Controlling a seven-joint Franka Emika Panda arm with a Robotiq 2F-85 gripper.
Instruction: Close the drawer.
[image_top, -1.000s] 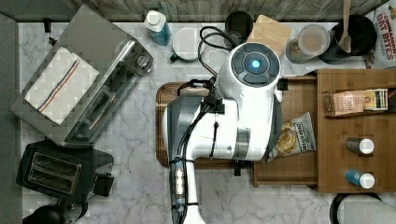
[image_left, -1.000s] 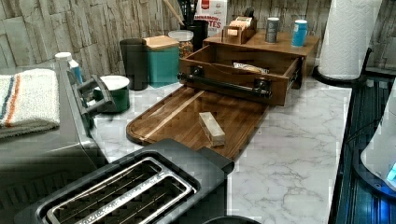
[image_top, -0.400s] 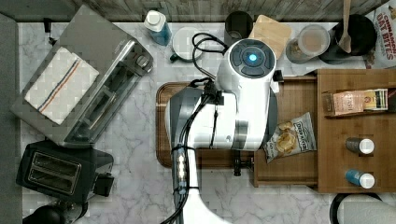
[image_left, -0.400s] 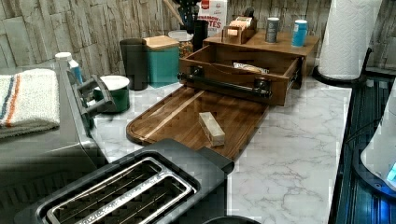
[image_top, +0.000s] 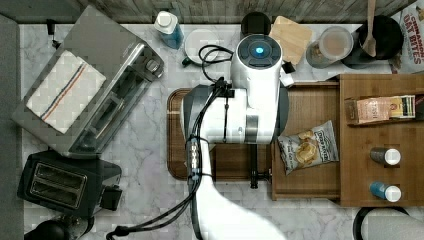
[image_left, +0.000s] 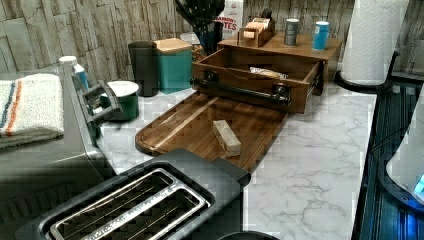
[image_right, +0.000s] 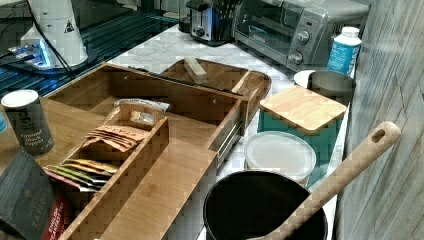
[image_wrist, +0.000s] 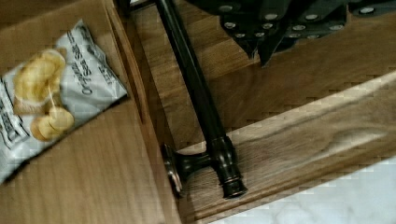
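We see the drawer (image_left: 252, 82) pulled out of the lighter wooden organizer (image_left: 280, 46) and standing open on the marble desk (image_left: 305, 165), its front overlapping the edge of a flat dark wooden tray (image_left: 200, 125). In the top view the arm (image_top: 250, 100) hangs over the tray and the drawer's front edge, hiding most of the black bar handle (image_top: 254, 170), of which one end and a post stick out below the arm. In the wrist view the handle (image_wrist: 196, 88) runs diagonally across the frame on its post, with the drawer's front wall beside it and the tray's wood under it. The dark parts of the end effector (image_wrist: 271, 28) sit well above the handle, apart from the bar as far as we can see; we cannot tell how far open it is, and we see nothing held in it. A bag of chips (image_top: 307, 147) lies flat inside the drawer, near the front wall. A small wooden block (image_left: 226, 137) rests on the tray. In the top view's left stand a toaster oven (image_top: 100, 95) with a striped towel (image_top: 62, 90) on top and a black toaster (image_top: 60, 182).
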